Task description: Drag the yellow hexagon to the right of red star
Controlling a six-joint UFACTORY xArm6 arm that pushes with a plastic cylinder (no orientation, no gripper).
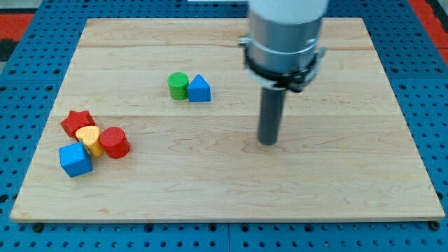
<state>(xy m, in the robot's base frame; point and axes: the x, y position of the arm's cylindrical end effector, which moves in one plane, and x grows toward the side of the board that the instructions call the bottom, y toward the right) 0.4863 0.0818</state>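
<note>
Camera view: a pale wooden counter [231, 189] is seen on a blue perforated base. No claw is fitted; the arm ends in a dark rod, and my tip [268, 143] rests right of centre, well apart from every block.

A yellow block, not the task's hexagon, lies at the view's lower left. Its top reads more as a heart than a hexagon. It is wedged among the red star-shaped block [77, 122] above, a red cylinder [114, 142] on its right and a blue cube [75, 159] below.

A green cylinder [178, 86] and a blue triangular block [199, 89] stand together near the top centre.

The yellow hexagon is judged light, rigid and free-sliding. Contact is advised on a side face, low down.
</note>
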